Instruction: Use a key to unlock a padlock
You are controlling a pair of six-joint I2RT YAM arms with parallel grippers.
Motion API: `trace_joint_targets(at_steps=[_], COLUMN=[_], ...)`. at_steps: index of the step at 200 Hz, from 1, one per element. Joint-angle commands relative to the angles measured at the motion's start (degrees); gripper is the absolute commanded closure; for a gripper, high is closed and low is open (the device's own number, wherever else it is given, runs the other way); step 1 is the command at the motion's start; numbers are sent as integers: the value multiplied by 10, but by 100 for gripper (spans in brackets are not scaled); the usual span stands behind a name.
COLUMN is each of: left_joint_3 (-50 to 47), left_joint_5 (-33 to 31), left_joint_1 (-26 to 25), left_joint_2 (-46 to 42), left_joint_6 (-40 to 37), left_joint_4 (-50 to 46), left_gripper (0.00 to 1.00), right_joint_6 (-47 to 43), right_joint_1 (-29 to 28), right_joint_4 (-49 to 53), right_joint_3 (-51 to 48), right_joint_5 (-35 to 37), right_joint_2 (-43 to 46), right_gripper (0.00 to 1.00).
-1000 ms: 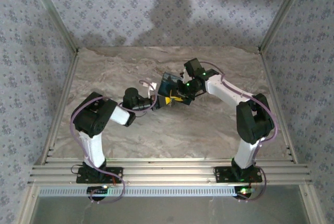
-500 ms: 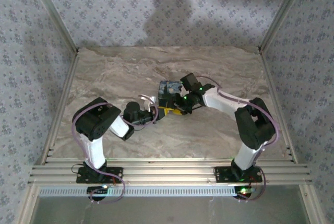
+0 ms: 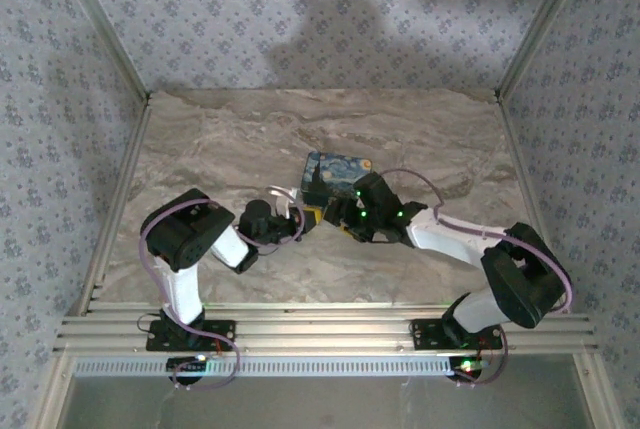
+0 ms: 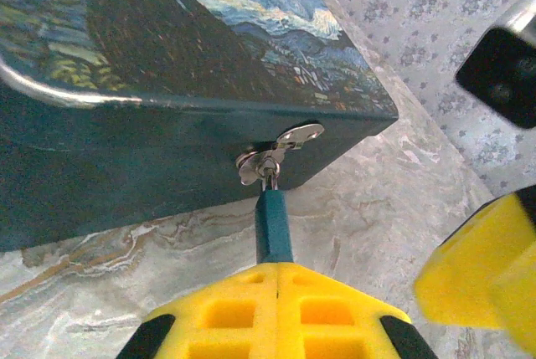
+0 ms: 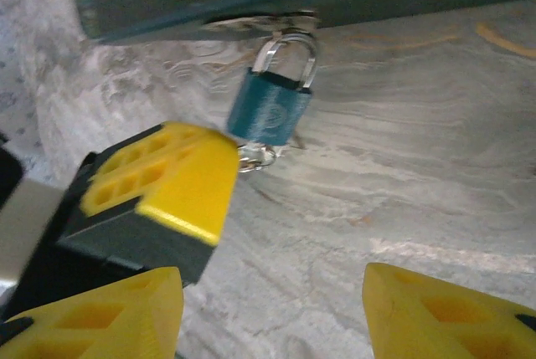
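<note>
A teal padlock (image 5: 268, 112) hangs by its silver shackle from the hasp (image 4: 280, 148) of a blue box (image 3: 335, 171) painted with a starry night. In the left wrist view the padlock (image 4: 273, 225) runs edge-on from the hasp straight into my left gripper (image 4: 276, 269), which is shut at its lower end. The key is hidden between the pads; its ring (image 5: 255, 156) shows under the lock, beside the left fingers (image 5: 167, 179). My right gripper (image 5: 272, 309) stands open, low and back from the lock, nothing between its fingers. From above, both grippers (image 3: 313, 217) (image 3: 345, 221) meet at the box's near side.
The box rests on the marble tabletop (image 3: 220, 139), its side wall (image 4: 126, 166) facing the left wrist. Patterned walls enclose the table on three sides. A yellow finger (image 4: 477, 267) of the right gripper sits close on the left gripper's right.
My right gripper has opened and drawn back toward the near edge, its arm swinging low. The box's painted lid now faces upward more fully. The left gripper stays shut.
</note>
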State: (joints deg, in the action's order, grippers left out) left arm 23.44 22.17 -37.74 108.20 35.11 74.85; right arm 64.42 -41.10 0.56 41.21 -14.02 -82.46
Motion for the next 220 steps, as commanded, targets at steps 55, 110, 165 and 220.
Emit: trace_joint_targets(at_steps=[55, 110, 165, 220], left_joint_3=[0, 9, 7, 6], left_joint_5=[2, 2, 8, 15], left_joint_1=[-5, -6, -6, -6], left_joint_2=[-8, -15, -19, -35], left_joint_6=[33, 34, 37, 35], left_joint_4=[0, -16, -19, -40], left_gripper=[100, 100, 100, 100], right_joint_6=[97, 129, 152, 152], right_joint_1=[-45, -40, -29, -21], right_joint_4=[-218, -213, -242, -243], right_joint_3=[-58, -41, -17, 19], right_joint_5=[192, 166, 124, 80], right_joint_2=[-17, -71, -127, -171], right_gripper=[41, 42, 44, 45])
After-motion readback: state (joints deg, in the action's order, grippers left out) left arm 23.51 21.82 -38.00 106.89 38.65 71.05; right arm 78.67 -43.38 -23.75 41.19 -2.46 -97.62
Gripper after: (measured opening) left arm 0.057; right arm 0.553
